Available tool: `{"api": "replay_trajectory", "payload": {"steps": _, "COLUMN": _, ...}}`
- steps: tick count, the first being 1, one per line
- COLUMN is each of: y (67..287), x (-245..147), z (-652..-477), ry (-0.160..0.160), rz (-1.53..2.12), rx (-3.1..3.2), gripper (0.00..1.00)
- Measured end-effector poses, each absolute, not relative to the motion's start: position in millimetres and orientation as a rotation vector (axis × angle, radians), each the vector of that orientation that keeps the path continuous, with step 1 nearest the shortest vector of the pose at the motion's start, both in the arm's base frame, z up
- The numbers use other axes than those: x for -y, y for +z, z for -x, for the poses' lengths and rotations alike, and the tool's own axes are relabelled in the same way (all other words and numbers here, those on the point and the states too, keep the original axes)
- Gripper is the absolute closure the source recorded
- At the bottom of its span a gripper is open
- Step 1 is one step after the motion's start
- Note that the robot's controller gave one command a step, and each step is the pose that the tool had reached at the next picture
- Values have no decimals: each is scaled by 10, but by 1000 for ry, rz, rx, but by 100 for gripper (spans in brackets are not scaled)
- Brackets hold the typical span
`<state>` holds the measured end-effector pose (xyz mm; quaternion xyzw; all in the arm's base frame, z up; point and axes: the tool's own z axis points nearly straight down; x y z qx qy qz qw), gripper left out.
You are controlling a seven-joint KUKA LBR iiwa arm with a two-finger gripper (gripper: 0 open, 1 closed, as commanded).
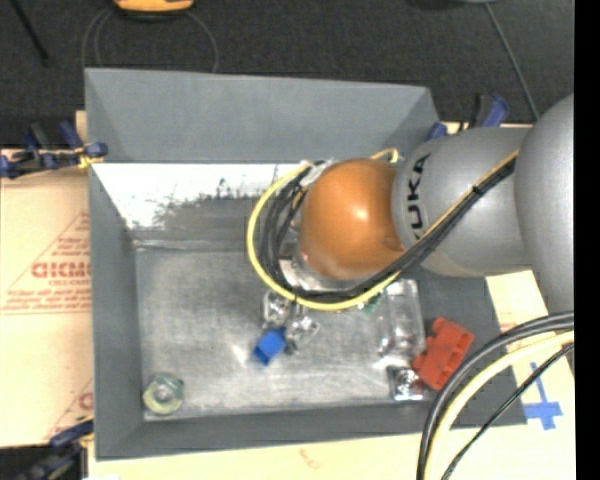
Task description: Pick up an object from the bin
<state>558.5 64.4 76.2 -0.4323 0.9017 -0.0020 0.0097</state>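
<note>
Small blue block [269, 348] on the bin floor, a little below centre, tilted, lying by itself on scuffed metal.

Gripper [287, 321] just up and right of the block, low over the floor. Tool end right beside the block's upper edge; touching or slightly apart, cannot tell. Jaw state: cannot tell, most of the tool end hidden under the wrist.

Above the gripper, round orange cover [345, 218] on the wrist, glossy, ringed on its left and lower sides by a loop of yellow and black cables [263, 230]. Grey arm [480, 203] reaching in from the right, across the bin's right rim.

Right of the gripper, clear plastic piece [400, 323] on the floor, its upper part under the arm. Further right, red piece [442, 352], angular, against the foot of the right wall. Below the clear piece, small metal piece [405, 383], near the front wall.

Front-left corner: round pale ring [163, 394], flat on the floor, well apart from block and gripper.

Bin [250, 118]: grey metal, sloped walls, back wall pale and speckled with dark marks.
</note>
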Motion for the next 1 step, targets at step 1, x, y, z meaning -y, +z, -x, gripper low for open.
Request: {"api": "replay_trajectory", "payload": {"steps": 1, "y": 2203, "x": -689, "z": -5783, "ry": -7, "rz": 1545, "rx": -2721, "gripper": 100}}
